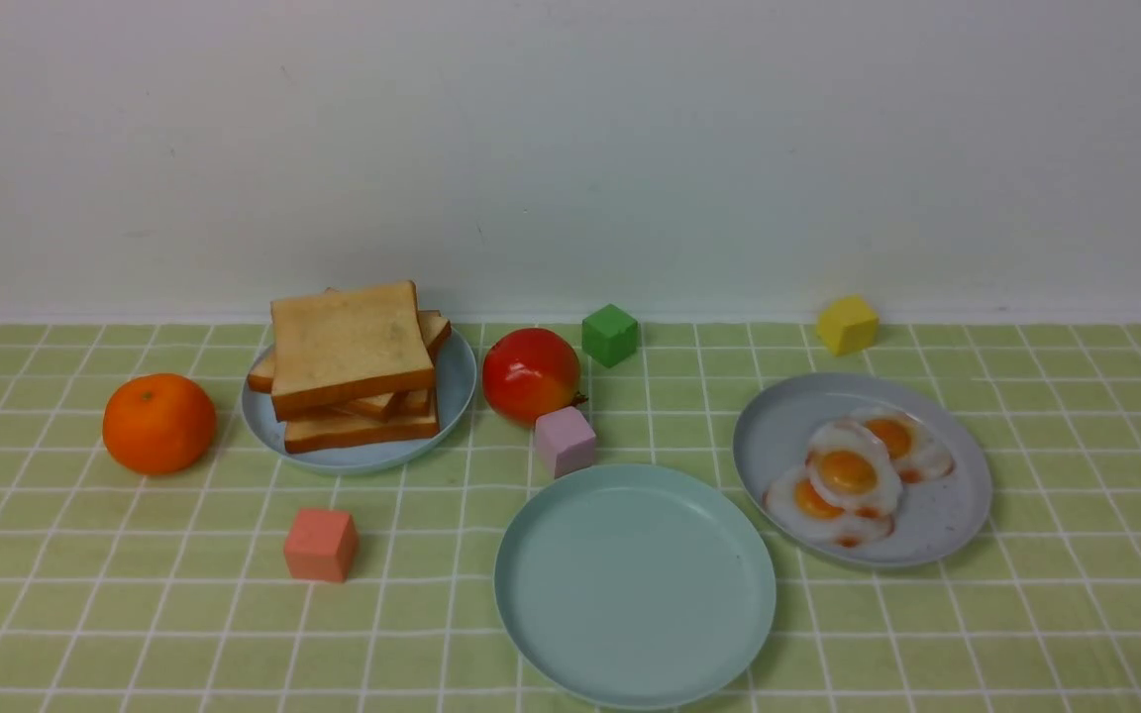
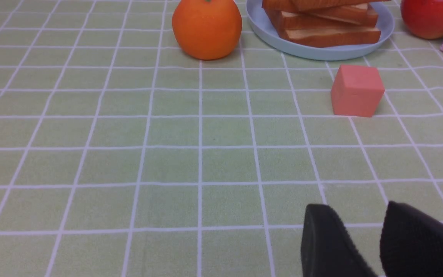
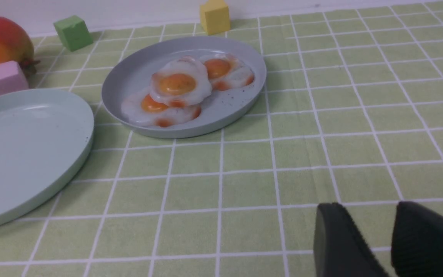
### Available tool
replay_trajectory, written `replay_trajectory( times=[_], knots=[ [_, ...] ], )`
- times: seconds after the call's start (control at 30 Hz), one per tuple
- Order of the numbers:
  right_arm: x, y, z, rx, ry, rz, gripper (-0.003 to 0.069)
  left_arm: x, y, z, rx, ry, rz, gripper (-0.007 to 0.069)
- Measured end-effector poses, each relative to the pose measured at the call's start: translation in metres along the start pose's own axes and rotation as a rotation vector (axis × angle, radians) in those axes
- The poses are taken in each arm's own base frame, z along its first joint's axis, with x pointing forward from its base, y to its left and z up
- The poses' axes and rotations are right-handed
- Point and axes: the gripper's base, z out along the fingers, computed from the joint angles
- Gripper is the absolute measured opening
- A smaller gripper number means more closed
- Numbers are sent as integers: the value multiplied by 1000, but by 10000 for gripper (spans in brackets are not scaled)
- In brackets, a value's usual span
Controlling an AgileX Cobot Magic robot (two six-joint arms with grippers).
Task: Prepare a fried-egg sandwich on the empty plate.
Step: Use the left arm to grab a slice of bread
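While nothing is yet picked up, the mint plate point(image 1: 635, 584) lies bare. The toast point(image 1: 353, 361) is stacked at its 10 o'clock on a blue plate point(image 1: 457, 391), and the eggs point(image 1: 848, 475) lie at its 2 o'clock on a grey plate point(image 1: 962, 505). The left gripper point(image 2: 356, 219) and right gripper point(image 3: 369, 215) each hover low over the cloth point(image 1: 135, 614), fingers parted around an empty gap.

The toast slices sit skewed, so a deep pinch may lift two or drag the pile off. The three eggs overlap and look glossy and thin, so the top one could slip or pull its neighbour along. The red fruit point(image 1: 531, 374), at the blue plate's 3 o'clock, may roll if nudged. The pink cube point(image 1: 565, 441), at the mint plate's 11 o'clock, lies in the path of a toast carry.
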Motion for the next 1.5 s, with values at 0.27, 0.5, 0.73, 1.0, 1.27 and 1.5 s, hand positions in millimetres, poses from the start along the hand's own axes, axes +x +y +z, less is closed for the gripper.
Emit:
replay_trajectory(
  times=[0.27,0.5,0.73,1.0,1.27,1.5],
  knots=[
    [0,0,0,0,0,0,241,0,0,0,0,0,0,238],
    [0,0,0,1,0,-3,241,0,0,0,0,0,0,238],
    [0,0,0,1,-1,-3,241,0,0,0,0,0,0,238],
    [-8,0,1,-7,-120,-3,241,-12,0,-1,2,-135,0,238],
    [-30,2,-5,-26,-362,-3,241,-30,-1,-5,6,-337,0,238],
    [-31,2,-5,-27,-378,-3,241,-38,-1,-8,12,-434,-20,238]
  ],
)
